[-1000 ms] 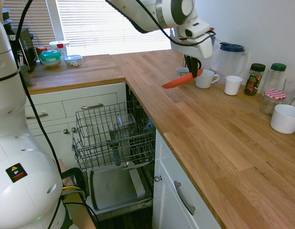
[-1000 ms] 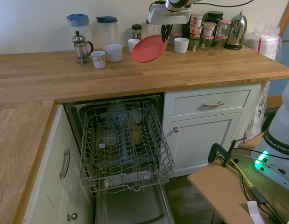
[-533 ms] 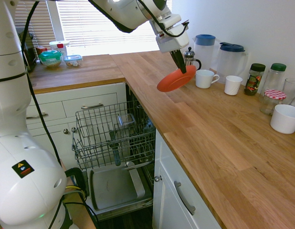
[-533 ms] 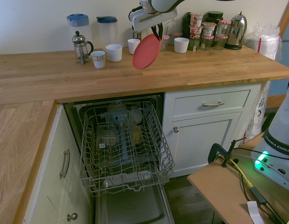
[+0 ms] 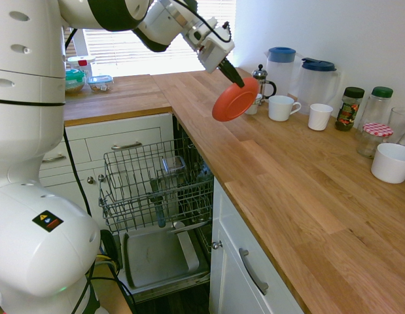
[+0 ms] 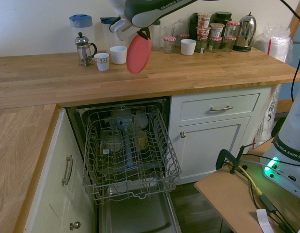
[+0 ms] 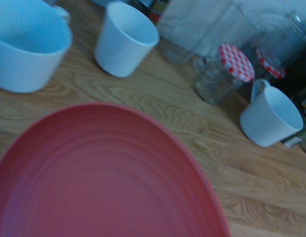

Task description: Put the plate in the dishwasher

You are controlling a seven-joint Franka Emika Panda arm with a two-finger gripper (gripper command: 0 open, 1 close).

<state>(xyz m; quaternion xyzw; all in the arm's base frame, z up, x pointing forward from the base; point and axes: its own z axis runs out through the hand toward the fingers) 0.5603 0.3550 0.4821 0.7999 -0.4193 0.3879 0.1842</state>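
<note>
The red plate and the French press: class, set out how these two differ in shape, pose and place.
The plate is flat, round and red; the French press is upright, see-through and metal-trimmed, with a dark handle.
The plate tilts steeply, gripped at its rim by the fingers; the press stands upright, ungripped.
The plate is in the air; the press rests on the wooden counter.

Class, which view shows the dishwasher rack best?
The second exterior view: the rack is seen from above, front rim and contents included. The first exterior view shows it smaller, from the side; the wrist view doesn't show it.
</note>
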